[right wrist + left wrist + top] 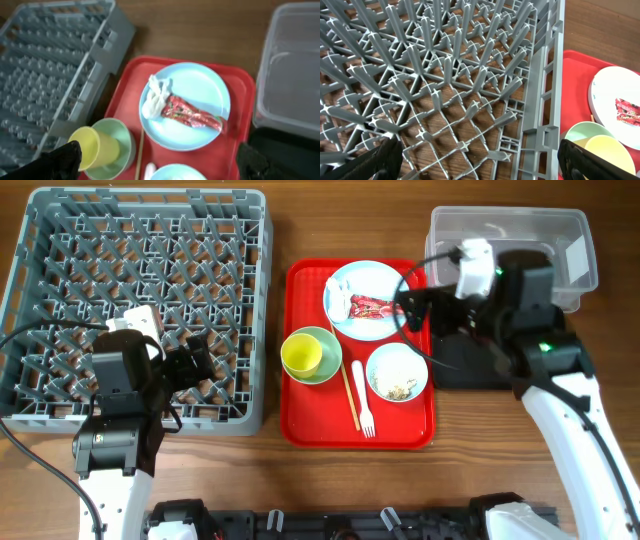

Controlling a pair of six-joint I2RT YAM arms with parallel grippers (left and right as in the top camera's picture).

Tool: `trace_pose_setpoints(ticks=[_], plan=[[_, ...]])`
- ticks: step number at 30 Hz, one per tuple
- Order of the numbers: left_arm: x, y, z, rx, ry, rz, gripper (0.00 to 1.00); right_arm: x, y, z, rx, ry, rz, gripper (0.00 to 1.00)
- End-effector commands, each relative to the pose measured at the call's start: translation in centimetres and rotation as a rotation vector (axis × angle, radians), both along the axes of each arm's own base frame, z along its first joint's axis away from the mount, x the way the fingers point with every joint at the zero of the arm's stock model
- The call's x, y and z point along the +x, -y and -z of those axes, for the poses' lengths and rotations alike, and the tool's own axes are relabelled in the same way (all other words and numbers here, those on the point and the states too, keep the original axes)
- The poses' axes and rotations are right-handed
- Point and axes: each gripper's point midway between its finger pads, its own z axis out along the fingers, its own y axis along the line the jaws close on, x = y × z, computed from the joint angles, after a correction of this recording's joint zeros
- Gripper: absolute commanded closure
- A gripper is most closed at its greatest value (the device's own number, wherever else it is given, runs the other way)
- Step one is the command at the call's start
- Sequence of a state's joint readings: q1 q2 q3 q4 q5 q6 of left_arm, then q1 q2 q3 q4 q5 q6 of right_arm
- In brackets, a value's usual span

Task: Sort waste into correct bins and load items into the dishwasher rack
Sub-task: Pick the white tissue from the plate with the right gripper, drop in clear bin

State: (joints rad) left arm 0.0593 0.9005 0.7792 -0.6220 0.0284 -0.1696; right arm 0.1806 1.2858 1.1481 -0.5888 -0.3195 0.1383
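Observation:
The grey dishwasher rack point(140, 300) stands at the left. A pale-blue plate point(385, 285) on the red serving tray holds the red wrapper point(372, 307) and white paper scrap point(338, 292). The yellow cup point(302, 353) sits in the pale-green bowl point(325, 365). The pale-blue bowl point(397, 360) holds crumbs point(400, 388). The fork point(362, 400) and chopstick point(350, 395) lie between them. My left gripper point(480, 160) is open and empty over the rack's front right corner. My right gripper point(155, 165) is open and empty above the plate point(200, 90) and wrapper point(192, 114).
The red serving tray point(300, 415) lies in the middle. The clear tub point(510, 245) stands at the back right. The black tray point(470, 365) lies in front of it, partly under my right arm. Bare wooden table lies along the front.

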Motion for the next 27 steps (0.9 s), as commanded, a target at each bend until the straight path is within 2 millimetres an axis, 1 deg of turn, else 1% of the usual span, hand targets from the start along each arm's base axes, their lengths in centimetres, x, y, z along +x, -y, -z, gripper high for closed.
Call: trace_pose_setpoints(ticks=[1, 3, 4, 6, 7, 8, 11, 13, 17, 20, 21, 23, 24, 25, 27], plan=[[0.3, 0.1, -0.8, -0.009, 0.02, 0.007, 0.0, 2.5, -2.2, -0.9, -0.076, -0.008, 0.018, 0.02], [0.3, 0.1, -0.8, -0.009, 0.019, 0.007, 0.0, 4.0, -4.2, -0.3, -0.097, -0.023, -0.009, 0.04], [0.3, 0.1, -0.8, -0.009, 0.019, 0.007, 0.0, 5.1, -5.3, 0.6, -0.107, -0.038, -0.002, 0.05], [0.3, 0.1, -0.8, -0.009, 0.019, 0.007, 0.0, 6.0, -6.4, 2.2, -0.117, -0.073, 0.009, 0.06], [0.3, 0.1, -0.8, -0.008, 0.019, 0.007, 0.0, 6.6, -7.7, 4.2, -0.126, -0.101, -0.011, 0.08], [0.3, 0.1, -0.8, -0.008, 0.019, 0.008, 0.0, 6.8, -8.2, 5.3, -0.126, -0.123, -0.01, 0.1], [0.3, 0.1, -0.8, -0.008, 0.019, 0.007, 0.0, 7.1, -9.3, 10.3, -0.118, -0.248, 0.03, 0.14], [0.3, 0.1, -0.8, -0.009, 0.019, 0.007, 0.0, 7.2, -9.7, 12.6, -0.121, -0.298, 0.044, 0.14], [0.3, 0.1, -0.8, -0.008, 0.019, 0.008, 0.0, 6.6, -10.8, 17.4, -0.155, -0.386, 0.037, 0.21], [0.3, 0.1, -0.8, -0.009, 0.019, 0.007, 0.0, 6.1, -11.0, 20.2, -0.168, -0.449, 0.054, 0.31], [0.3, 0.1, -0.8, -0.008, 0.019, 0.007, 0.0, 6.1, -11.0, 20.8, -0.173, -0.457, 0.054, 0.36], [0.3, 0.1, -0.8, -0.008, 0.019, 0.008, 0.0, 6.1, -11.0, 21.3, -0.174, -0.466, 0.058, 0.48], [0.3, 0.1, -0.8, -0.008, 0.019, 0.008, 0.0, 6.2, -11.0, 21.3, -0.168, -0.465, 0.065, 0.53], [0.3, 0.1, -0.8, -0.009, 0.017, 0.008, 0.0, 6.5, -11.1, 21.2, -0.156, -0.458, 0.073, 0.64], [0.3, 0.1, -0.7, -0.009, 0.016, 0.008, 0.0, 6.7, -11.3, 20.9, -0.149, -0.446, 0.074, 0.81]])
